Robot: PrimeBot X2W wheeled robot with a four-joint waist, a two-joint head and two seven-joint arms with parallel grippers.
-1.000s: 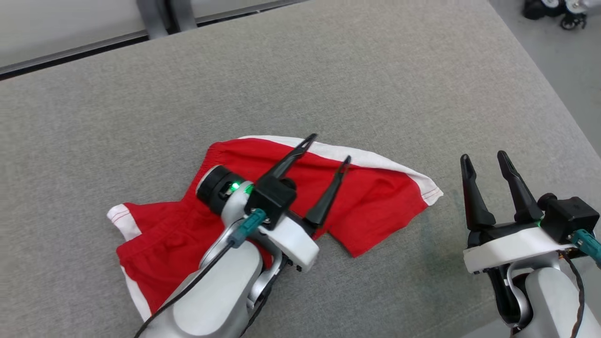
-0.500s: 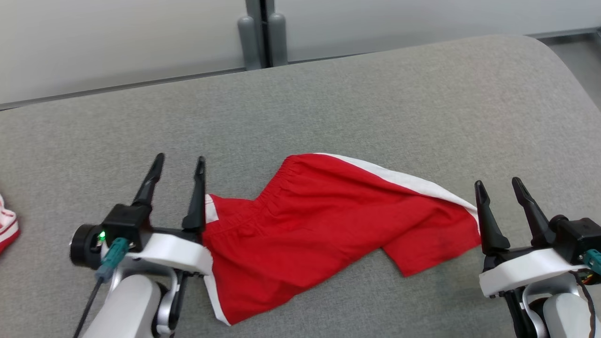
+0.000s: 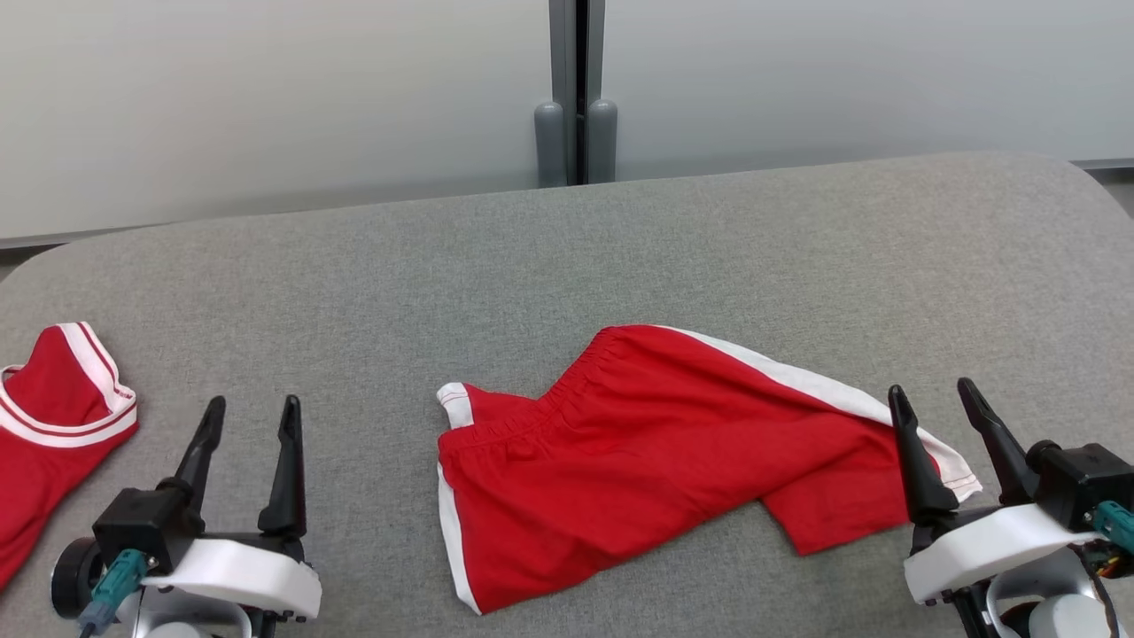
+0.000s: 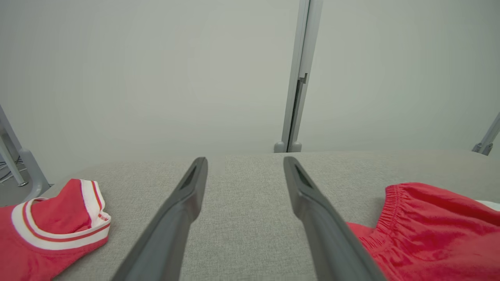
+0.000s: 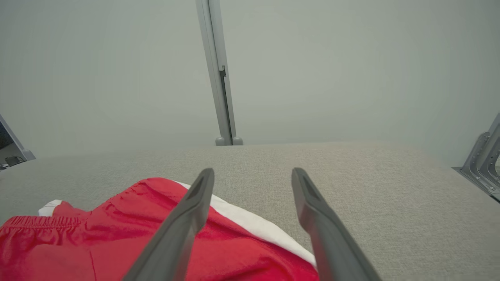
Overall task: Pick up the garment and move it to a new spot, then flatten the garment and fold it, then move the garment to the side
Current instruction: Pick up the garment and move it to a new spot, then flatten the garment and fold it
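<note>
The left end effector hovers well above the near left of the worktop, its 2 fingers spread apart with nothing between them. The right end effector matches it at the near right, also spread and empty. Between them lie the red shorts, rumpled, with the elastic waistband toward the left and a white-trimmed leg reaching to the right. They sit well clear of the left fingers. The right arm's inner finger crosses the leg hem in the head view, though I cannot tell whether it touches the cloth. A second red top lies apart at the far left edge.

The shorts look set down but not yet flattened, so spreading seems to be the step in hand. The next move probably calls for 2 grips, 1 on the waistband corner and 1 on the leg hem, pulled apart to take out the creases.
</note>
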